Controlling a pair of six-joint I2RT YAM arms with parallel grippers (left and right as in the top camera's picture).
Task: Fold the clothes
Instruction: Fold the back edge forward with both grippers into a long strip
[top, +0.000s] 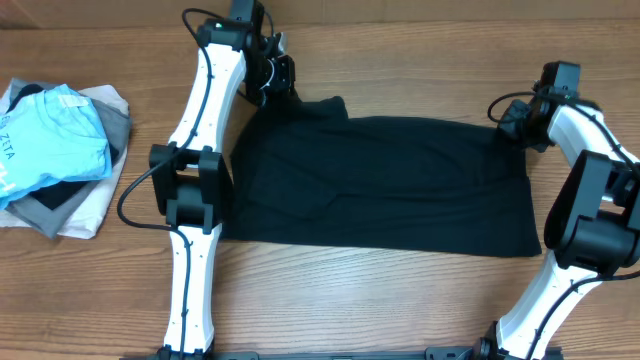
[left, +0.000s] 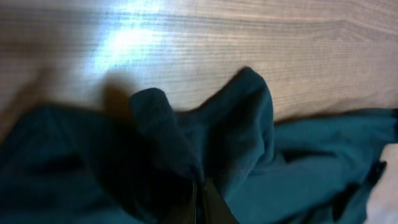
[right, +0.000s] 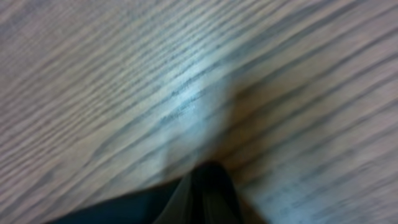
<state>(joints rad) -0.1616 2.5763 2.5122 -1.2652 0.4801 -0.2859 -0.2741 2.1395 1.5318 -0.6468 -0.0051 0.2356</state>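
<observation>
Two arms: the left arm (top: 200, 170) and the right arm (top: 590, 210) stand at the near edge of the desk (top: 400, 50), one on each side of the cloth, and both reach toward the far side.
Task thing: one black garment (top: 380, 185) lies spread on the desk between the two arms, mostly flat, with a few soft wrinkles near its middle.
Garment position: its long side runs from left to right. The near edge is almost straight, and the far-left corner rises into a small peak.
Left end effector: the left end effector (top: 272, 72) is at the far-left corner of the black garment. In the left wrist view the fingers (left: 208, 205) are pressed together on the cloth, which bunches up in two folds just in front of them.
Right end effector: the right end effector (top: 508, 118) is at the far-right corner of the black garment. In the right wrist view the picture is blurred, but the fingers (right: 208, 186) appear closed together, with a dark edge of cloth beside them at the lower left.
Colour note: the cloth looks dark teal in the left wrist view and black from overhead.
Other clothes: a pile of clothes (top: 95, 205) sits at the left side of the desk, well apart from the black garment.
Top of pile: a light blue shirt (top: 60, 140) with some white print lies on top. Grey, black and white pieces show under it.
</observation>
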